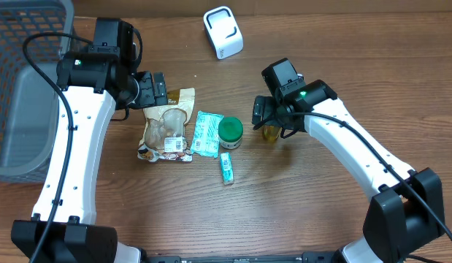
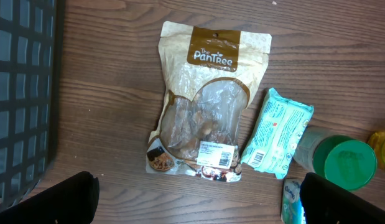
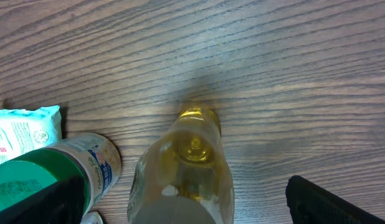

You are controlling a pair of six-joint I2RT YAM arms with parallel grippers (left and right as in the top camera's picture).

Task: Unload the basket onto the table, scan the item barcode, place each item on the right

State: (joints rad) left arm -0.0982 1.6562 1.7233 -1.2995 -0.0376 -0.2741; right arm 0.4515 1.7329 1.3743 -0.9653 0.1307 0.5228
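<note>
Yellow bottle [image 3: 186,174] sits between right gripper's [image 3: 192,208] wide jaws; left gripper [image 1: 158,88] gapes empty.

The table [image 1: 299,212] is showing brown wood grain under a smooth, faintly shiny finish, and the basket [image 1: 21,44] is looking like grey matt plastic mesh. The pouch [image 2: 204,112] is gleaming as crinkled glossy film, tan and paper-like up top with a clear window below, while the packet [image 2: 276,140] is showing wrinkled teal plastic wrap. The lid [image 2: 349,163] is looking like smooth green plastic, the bottle [image 3: 192,168] is glinting clear and yellowish, and the scanner [image 1: 223,32] is shining as hard white plastic
</note>
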